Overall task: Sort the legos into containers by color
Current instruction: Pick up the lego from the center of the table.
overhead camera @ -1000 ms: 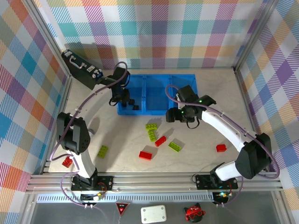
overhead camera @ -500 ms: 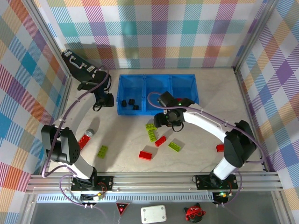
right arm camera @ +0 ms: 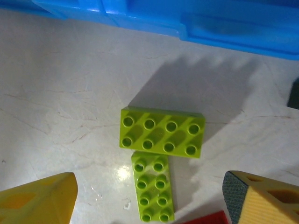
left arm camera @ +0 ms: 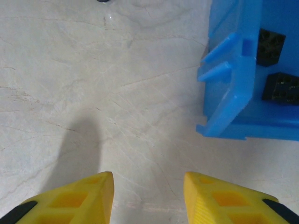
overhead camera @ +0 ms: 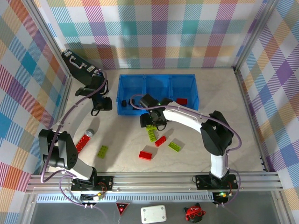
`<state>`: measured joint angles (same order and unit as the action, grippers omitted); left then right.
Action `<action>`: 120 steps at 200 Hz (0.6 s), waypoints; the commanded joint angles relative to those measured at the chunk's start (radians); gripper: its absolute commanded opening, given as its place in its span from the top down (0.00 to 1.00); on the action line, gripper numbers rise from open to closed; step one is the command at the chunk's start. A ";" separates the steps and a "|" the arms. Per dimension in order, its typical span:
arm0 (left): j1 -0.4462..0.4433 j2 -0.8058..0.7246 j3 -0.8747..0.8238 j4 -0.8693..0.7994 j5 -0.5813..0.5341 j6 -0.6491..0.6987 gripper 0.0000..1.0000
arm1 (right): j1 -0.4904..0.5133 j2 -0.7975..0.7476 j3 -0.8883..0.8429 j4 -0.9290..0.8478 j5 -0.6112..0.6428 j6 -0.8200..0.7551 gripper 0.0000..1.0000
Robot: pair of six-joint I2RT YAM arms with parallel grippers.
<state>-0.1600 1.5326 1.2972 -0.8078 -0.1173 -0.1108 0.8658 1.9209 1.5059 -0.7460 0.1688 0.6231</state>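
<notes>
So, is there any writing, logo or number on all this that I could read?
No text here can be read.
The bin and green legos show no words, numbers or logos; the briefcase has white marks too small to read.
The red triangle at the near edge: any mark on it is too small to read.
The white plate beside it looks blank, but is too small to be sure.

The right gripper (right arm camera: 148, 185) is hanging wide apart over 2 touching 8-stud lime legos, a crosswise brick (right arm camera: 162, 132) and a lengthwise brick (right arm camera: 153, 192), near the blue bin (right arm camera: 187, 18).
</notes>
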 commanded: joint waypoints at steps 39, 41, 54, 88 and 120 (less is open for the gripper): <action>0.044 -0.039 -0.014 0.030 0.028 0.002 0.58 | 0.007 0.119 0.059 0.003 0.025 0.069 0.17; 0.044 -0.040 -0.013 0.030 0.029 0.002 0.58 | 0.007 0.122 0.060 0.004 0.024 0.069 0.18; 0.046 -0.042 -0.015 0.030 0.028 0.002 0.58 | 0.007 0.137 0.059 0.005 0.031 0.074 0.19; 0.046 -0.049 -0.018 0.031 0.022 0.001 0.58 | 0.007 0.167 0.053 0.010 0.047 0.078 0.20; 0.048 -0.049 -0.018 0.032 0.022 0.002 0.58 | 0.007 0.170 0.043 0.019 0.051 0.081 0.24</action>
<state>-0.1223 1.5105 1.2964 -0.7811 -0.0975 -0.1112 0.8680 2.0808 1.5402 -0.7326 0.2020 0.6811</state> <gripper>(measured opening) 0.420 0.773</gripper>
